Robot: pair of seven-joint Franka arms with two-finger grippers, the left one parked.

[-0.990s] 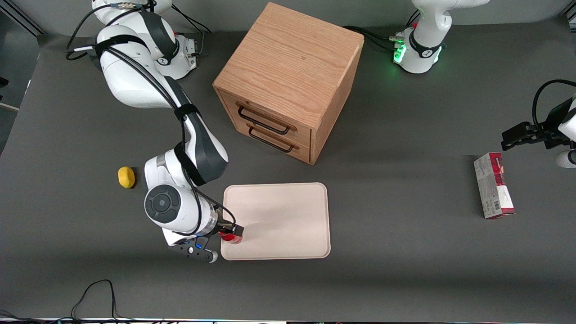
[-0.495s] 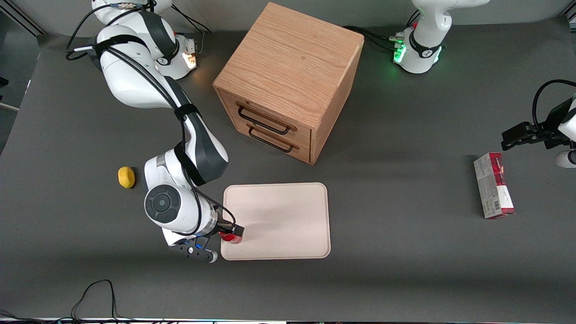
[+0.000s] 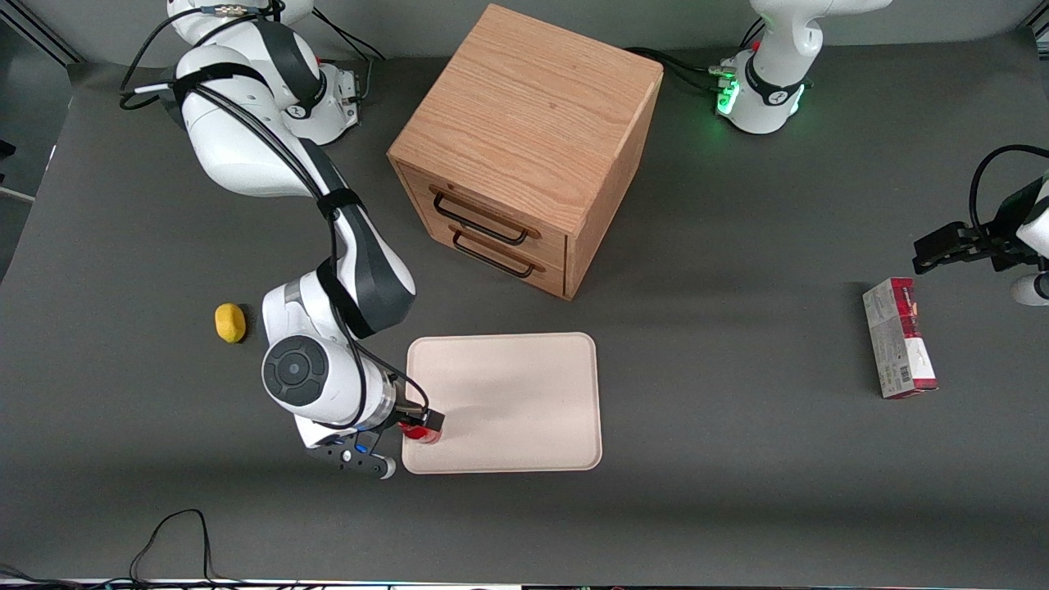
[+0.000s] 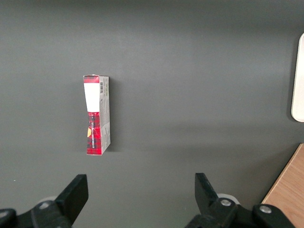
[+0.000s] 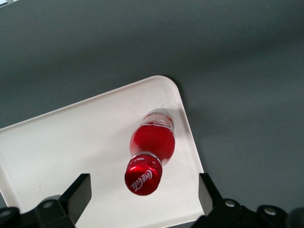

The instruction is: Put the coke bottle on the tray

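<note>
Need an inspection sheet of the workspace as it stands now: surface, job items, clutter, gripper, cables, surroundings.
Surface: dark grey table.
Job's things: coke bottle stands upright on the tray, at the corner nearest the working arm.
Clutter: wooden drawer cabinet; lemon; red-and-grey carton toward the parked arm's end.
Gripper: gripper above the bottle, open, fingers clear of it.
Cables: black cable at the table edge nearest the front camera.
Surroundings: pale wall behind the table, floor at the left.

White Coca-Cola script is legible on the red cap of the coke bottle [image 5: 151, 152], which stands on the tray [image 5: 66, 142] under the gripper [image 5: 142, 202]; the carton [image 4: 97, 115] shows a barcode and unreadable print.
</note>
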